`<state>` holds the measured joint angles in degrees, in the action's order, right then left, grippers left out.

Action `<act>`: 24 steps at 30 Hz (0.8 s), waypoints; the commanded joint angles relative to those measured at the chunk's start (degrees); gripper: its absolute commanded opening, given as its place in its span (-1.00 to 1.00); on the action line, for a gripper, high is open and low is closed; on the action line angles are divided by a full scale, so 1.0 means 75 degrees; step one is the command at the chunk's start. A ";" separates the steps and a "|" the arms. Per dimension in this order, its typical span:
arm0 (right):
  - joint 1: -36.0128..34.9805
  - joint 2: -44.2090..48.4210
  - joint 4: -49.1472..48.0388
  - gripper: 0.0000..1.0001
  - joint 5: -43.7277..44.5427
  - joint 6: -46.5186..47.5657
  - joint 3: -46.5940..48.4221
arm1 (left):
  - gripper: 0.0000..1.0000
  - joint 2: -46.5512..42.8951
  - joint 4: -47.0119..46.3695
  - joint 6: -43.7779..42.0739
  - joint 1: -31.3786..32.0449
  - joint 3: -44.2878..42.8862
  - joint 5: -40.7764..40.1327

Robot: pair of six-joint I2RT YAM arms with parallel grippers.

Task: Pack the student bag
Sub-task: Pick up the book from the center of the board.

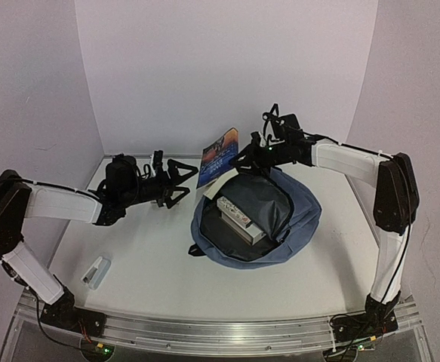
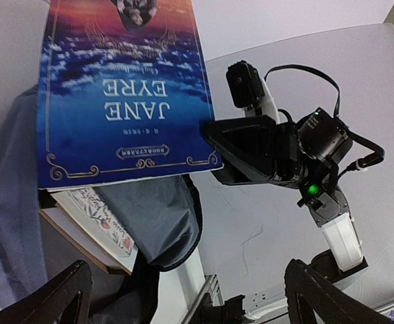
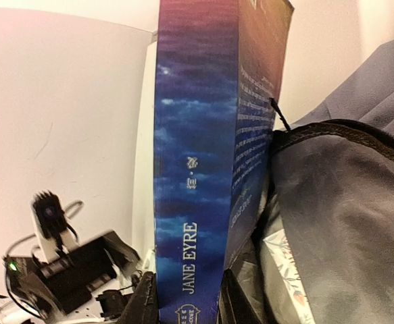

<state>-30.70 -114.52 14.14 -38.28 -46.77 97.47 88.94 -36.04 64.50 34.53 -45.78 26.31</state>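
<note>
The student bag point(image 1: 299, 219) lies open in the middle of the table, slate-blue, with a floral-covered book point(image 1: 241, 217) inside. My right gripper point(image 1: 244, 161) is shut on a blue "Jane Eyre" book point(image 1: 220, 153), held upright on its edge at the bag's far left rim. In the right wrist view the fingers point(image 3: 146, 304) clamp the book's spine point(image 3: 197, 169) beside the bag's opening point(image 3: 345, 202). My left gripper point(image 1: 186, 182) stands wide open just left of the book, with nothing between its fingers point(image 2: 55, 297). The left wrist view shows the book's cover point(image 2: 122, 94) and the bag's fabric point(image 2: 163, 216).
A small white and grey object point(image 1: 95, 271) lies near the table's front left. White walls close in the back and both sides. The metal rail point(image 1: 220, 332) with the arm bases runs along the near edge.
</note>
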 commanded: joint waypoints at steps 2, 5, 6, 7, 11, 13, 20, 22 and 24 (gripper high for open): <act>-0.0148 0.0645 -0.2227 -1.00 -0.0251 -0.0591 0.0449 | 0.99 0.1098 -0.2633 0.1188 0.0484 -0.0212 -0.0801; -0.0154 0.0670 -0.2502 -1.00 -0.0270 -0.0848 0.0337 | 0.99 0.1935 -0.3840 0.1714 0.0646 -0.0520 -0.0916; -0.0151 0.0686 -0.2597 -1.00 -0.0278 -0.0947 0.0279 | 0.99 0.2140 -0.4053 0.1820 0.0698 -0.0659 -0.0958; -0.0152 0.0700 -0.2726 -1.00 -0.0285 -0.1050 0.0208 | 0.99 0.2334 -0.4237 0.1894 0.0753 -0.0808 -0.1025; -0.0171 0.0782 -0.3182 -1.00 -0.0359 -0.1402 -0.0136 | 0.99 0.2882 -0.4637 0.2132 0.0893 -0.1264 -0.1328; -0.0196 0.0838 -0.3350 -1.00 -0.0390 -0.1493 -0.0305 | 1.00 0.3084 -0.4805 0.2269 0.0903 -0.1372 -0.1509; -0.0385 0.1067 -0.3721 -1.00 -0.0349 -0.1703 -0.0787 | 0.99 0.3546 -0.5441 0.2690 0.0906 -0.1530 -0.2060; -0.0417 0.1121 -0.3791 -1.00 -0.0324 -0.1729 -0.0843 | 0.99 0.3642 -0.5506 0.2823 0.0903 -0.1515 -0.2169; -0.0419 0.1161 -0.3823 -1.00 -0.0279 -0.1727 -0.0855 | 0.99 0.3739 -0.5604 0.2991 0.0903 -0.1500 -0.2226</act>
<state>-32.28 -113.48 -1.24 -37.38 -60.25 89.64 115.53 -72.42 84.31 41.98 -54.37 14.19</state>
